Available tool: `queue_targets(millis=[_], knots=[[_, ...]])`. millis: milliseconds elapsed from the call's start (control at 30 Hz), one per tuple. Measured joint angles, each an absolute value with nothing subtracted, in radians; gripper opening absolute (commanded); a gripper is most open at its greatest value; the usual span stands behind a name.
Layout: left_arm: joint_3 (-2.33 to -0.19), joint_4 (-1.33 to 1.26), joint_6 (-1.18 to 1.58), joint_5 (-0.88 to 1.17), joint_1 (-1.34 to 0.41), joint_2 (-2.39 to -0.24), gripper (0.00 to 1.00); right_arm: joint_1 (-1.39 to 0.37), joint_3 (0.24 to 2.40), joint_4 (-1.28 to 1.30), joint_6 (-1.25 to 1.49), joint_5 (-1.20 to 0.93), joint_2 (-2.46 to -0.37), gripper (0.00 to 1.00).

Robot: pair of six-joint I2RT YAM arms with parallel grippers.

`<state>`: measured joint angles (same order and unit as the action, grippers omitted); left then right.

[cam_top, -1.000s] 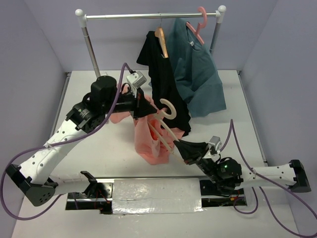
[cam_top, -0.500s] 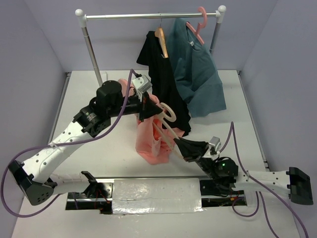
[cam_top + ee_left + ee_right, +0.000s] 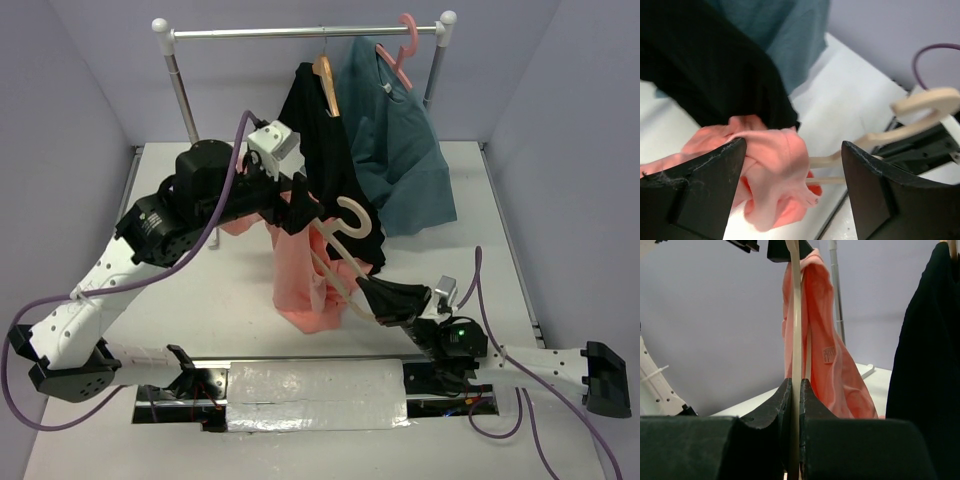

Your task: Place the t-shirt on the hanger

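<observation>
The salmon t-shirt point(image 3: 300, 285) hangs in a bunched column from the pale beige hanger point(image 3: 350, 215), its lower end on the table. My right gripper point(image 3: 372, 295) is shut on one end of the hanger and holds it tilted up, hook toward the rack. In the right wrist view the thin hanger point(image 3: 795, 315) runs up from the closed gripper point(image 3: 794, 385), with the t-shirt point(image 3: 815, 340) draped beside it. My left gripper point(image 3: 300, 208) hovers at the shirt's top, open. In the left wrist view the t-shirt point(image 3: 775, 155) bulges loosely inside the left gripper point(image 3: 794, 145), the hanger point(image 3: 925, 102) to the right.
A clothes rack point(image 3: 300, 32) stands at the back. On it hang a black shirt point(image 3: 335, 170) on a brown wooden hanger point(image 3: 326, 80) and a teal shirt point(image 3: 400, 150) on a pink hanger point(image 3: 402, 50). The black shirt hangs right behind the left gripper. Walls close in on both sides.
My left gripper has gone from shut to open, letting go of the t-shirt, and has lifted toward the rack. The shirt now hangs from the hanger, which the right gripper still holds.
</observation>
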<state>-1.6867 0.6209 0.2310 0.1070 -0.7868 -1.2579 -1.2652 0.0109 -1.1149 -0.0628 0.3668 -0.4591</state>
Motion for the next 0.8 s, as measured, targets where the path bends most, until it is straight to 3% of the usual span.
queue_targets(millis=[133, 333, 667, 800], knots=[[-1.728, 0.686, 0.209, 0.047, -0.787, -1.272, 0.95, -1.262, 0.011, -1.109, -0.052, 0.357, -0.455, 0.0], [-1.726, 0.691, 0.178, 0.119, -0.783, -1.267, 0.96, -1.262, 0.011, -1.094, -0.044, 0.35, -0.44, 0.0], [-1.602, 0.553, 0.193, 0.555, -0.784, -1.2, 0.94, -1.262, 0.011, -1.142, -0.045, 0.331, -0.393, 0.0], [-1.593, 0.572, 0.194, 0.559, -0.786, -1.181, 0.99, -1.259, 0.011, -1.17, -0.046, 0.329, -0.337, 0.0]])
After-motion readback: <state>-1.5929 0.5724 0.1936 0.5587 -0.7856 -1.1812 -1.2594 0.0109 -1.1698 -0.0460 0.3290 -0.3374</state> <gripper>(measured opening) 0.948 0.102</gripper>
